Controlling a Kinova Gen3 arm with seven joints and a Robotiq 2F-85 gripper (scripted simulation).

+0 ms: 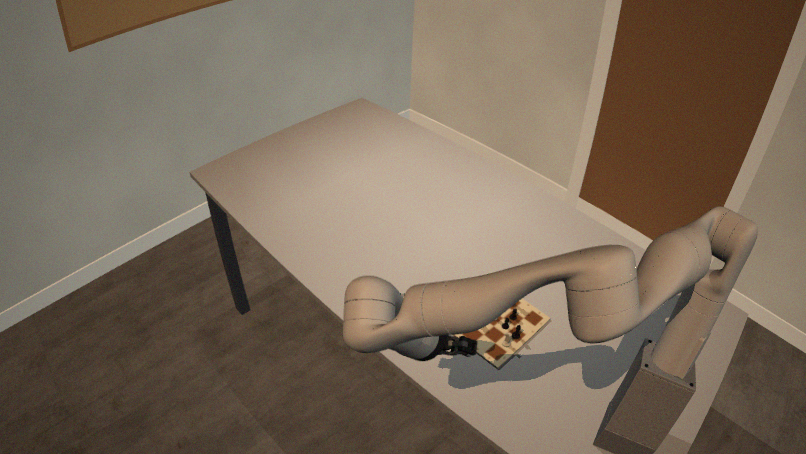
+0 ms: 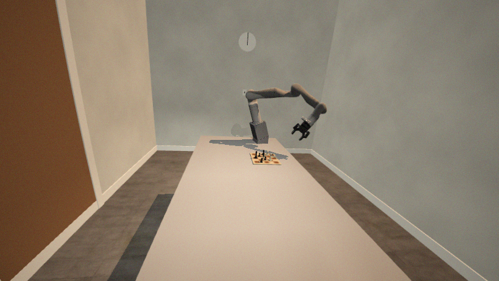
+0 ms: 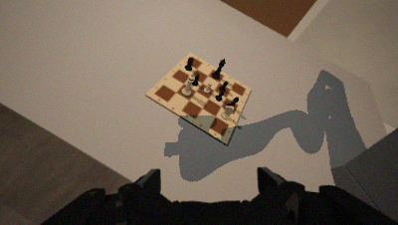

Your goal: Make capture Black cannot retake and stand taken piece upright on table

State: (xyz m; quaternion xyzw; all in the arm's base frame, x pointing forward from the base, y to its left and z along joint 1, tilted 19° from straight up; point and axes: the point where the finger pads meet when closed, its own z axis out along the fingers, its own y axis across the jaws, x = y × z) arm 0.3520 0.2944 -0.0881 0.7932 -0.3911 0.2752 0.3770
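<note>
Those chess pieces looked like classic small turned bits: light, rigid, smooth-sided and top-heavy enough to tip if nudged, so I figured the safest hold was around the narrow stem just above the base, coming straight down so the neighbours didn't get clipped. The chessboard (image 3: 164, 95) sat flat on the table (image 3: 75, 60) near the arm's pedestal (image 1: 631, 417), with a cluster of black and white pieces packed close in the middle squares. From the wrist view I could make out a tall black piece (image 3: 219, 68) at the far edge, a black pawn-like one (image 3: 189, 63) near the far corner, and a tall white piece (image 3: 188, 85) right beside another dark one, but the edge letters were too small to read, so I honestly couldn't tell which square was which or which capture was the safe one. The gripper (image 2: 301, 132) was spread fully wide with nothing between its fingers, hanging high in the air out past the table's side edge, well apart from the board and tilted back toward it, so the pieces lay ahead of and well below it
</note>
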